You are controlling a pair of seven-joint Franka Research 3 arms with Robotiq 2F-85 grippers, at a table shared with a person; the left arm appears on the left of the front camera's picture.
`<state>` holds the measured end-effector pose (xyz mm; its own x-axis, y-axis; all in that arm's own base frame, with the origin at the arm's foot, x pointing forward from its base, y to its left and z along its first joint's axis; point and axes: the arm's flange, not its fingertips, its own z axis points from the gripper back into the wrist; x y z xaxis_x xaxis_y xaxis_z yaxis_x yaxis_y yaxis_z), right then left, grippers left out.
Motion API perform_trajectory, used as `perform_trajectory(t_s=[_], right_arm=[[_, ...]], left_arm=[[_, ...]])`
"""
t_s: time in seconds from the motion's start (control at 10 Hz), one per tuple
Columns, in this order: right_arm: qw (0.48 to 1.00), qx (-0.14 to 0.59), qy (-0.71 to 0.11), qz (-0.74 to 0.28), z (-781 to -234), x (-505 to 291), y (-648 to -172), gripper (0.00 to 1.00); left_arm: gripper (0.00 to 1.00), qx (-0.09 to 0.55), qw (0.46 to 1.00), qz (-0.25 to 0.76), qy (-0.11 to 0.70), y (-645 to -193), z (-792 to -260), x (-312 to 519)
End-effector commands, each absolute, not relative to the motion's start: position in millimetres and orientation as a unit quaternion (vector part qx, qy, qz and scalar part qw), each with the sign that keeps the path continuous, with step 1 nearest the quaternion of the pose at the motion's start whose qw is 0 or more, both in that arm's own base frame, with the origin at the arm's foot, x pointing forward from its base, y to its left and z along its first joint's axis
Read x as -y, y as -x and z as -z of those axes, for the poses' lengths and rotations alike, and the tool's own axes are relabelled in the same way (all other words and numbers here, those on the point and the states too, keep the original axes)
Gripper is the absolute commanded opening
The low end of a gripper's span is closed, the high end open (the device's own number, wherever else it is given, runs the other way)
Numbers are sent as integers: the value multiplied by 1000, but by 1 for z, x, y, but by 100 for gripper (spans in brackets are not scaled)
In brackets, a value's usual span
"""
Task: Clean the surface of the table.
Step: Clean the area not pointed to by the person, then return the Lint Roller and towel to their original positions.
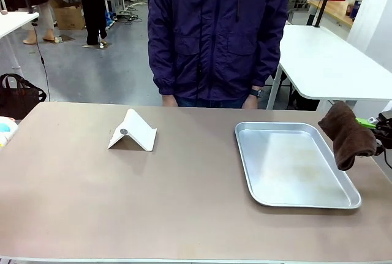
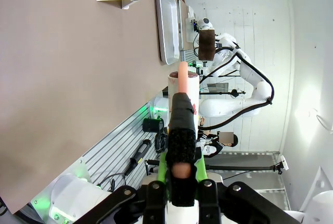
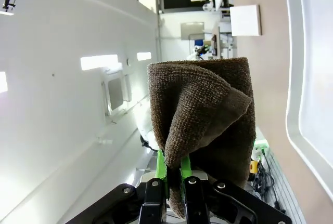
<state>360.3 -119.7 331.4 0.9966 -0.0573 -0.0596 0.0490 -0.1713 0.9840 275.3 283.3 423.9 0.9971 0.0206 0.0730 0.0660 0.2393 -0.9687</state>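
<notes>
Seeing right gripper clenched on limp brown cloth at right edge of table, beside tray; treat table as rigid matte slab, nothing to grab (press cloth flat, wipe); left gripper closed on something.

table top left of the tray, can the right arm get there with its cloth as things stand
Probably yes. The right gripper holds the brown cloth at the right edge of the table, beyond the tray. The tray is low, so the arm could likely pass over it.
</notes>
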Motion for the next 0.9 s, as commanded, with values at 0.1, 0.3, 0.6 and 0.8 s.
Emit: perform_trajectory(t_s=[0.1, 0.3, 0.6, 0.8], right_arm=[[642, 5, -766, 42, -334, 118, -362, 11], [642, 5, -766, 42, -334, 118, -362, 11], [642, 5, -766, 42, -334, 118, -362, 11], [642, 5, -766, 42, -334, 118, -362, 11]], left_arm=[[10, 35, 781, 13, 623, -274, -429, -286], [10, 35, 781, 13, 623, -274, -429, -286], [10, 35, 781, 13, 623, -274, -429, -286], [10, 35, 781, 13, 623, -274, -429, -286]])
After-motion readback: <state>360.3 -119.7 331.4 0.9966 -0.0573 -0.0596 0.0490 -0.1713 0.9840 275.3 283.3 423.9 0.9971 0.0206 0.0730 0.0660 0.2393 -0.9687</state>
